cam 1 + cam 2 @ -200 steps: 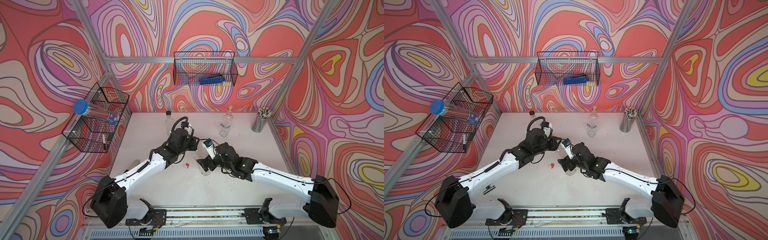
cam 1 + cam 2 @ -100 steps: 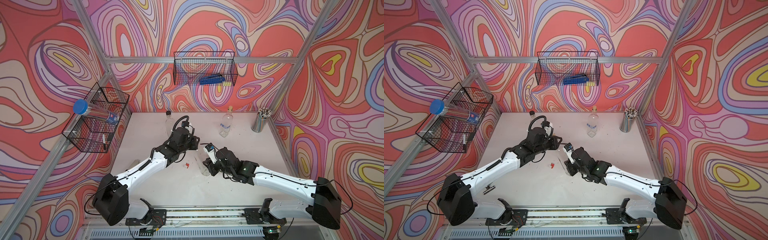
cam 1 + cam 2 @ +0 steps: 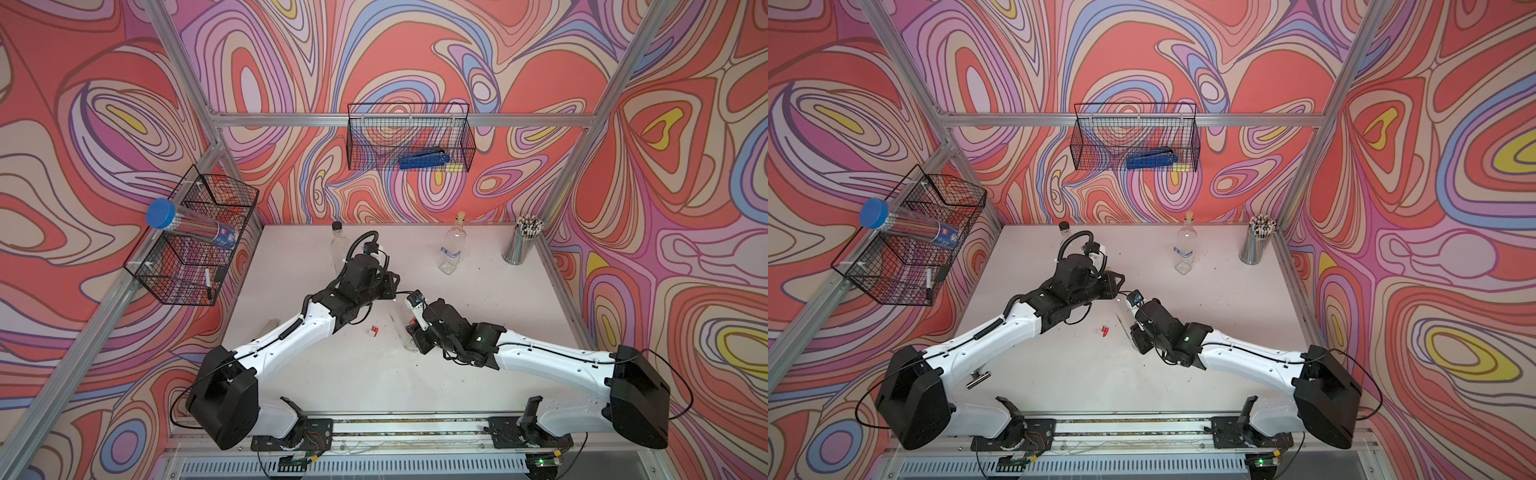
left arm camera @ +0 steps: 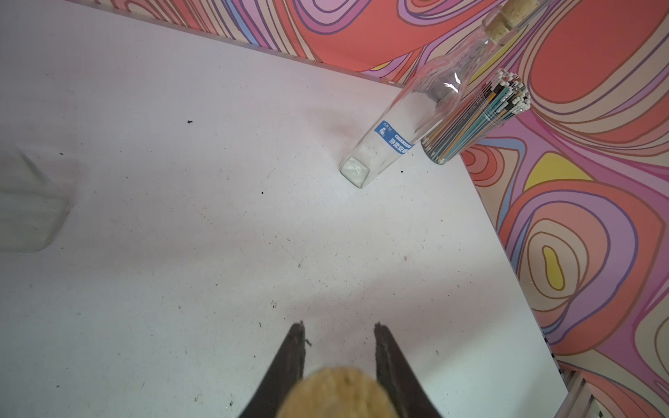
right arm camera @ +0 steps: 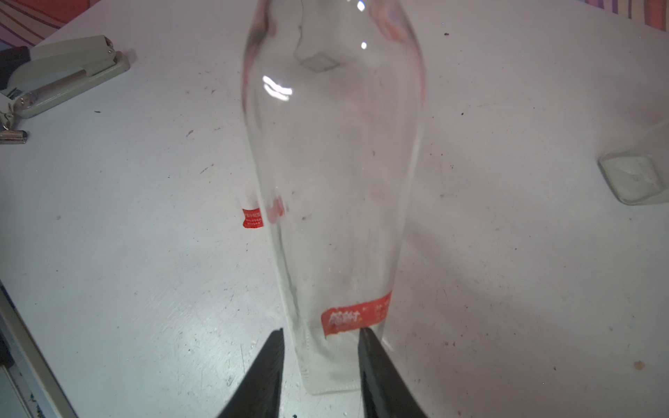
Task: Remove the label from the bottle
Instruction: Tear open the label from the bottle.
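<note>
We find the clear bottle (image 5: 333, 181) mid-table, mostly hidden by the arms in both top views. The left gripper (image 4: 338, 325) clamps a cork (image 4: 340, 391), which the frame edge cuts off. The right gripper (image 5: 320, 331) straddles the bottle's base at the red label (image 5: 356, 316); we cannot tell whether it pinches.

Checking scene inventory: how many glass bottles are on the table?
3. Black-capped bottle at the back wall; blue-labelled bottle near the pencil cup; red-labelled bottle mid-table, held at the cork. None seems hidden.

Twin high top views (same scene); close downward wrist views.
</note>
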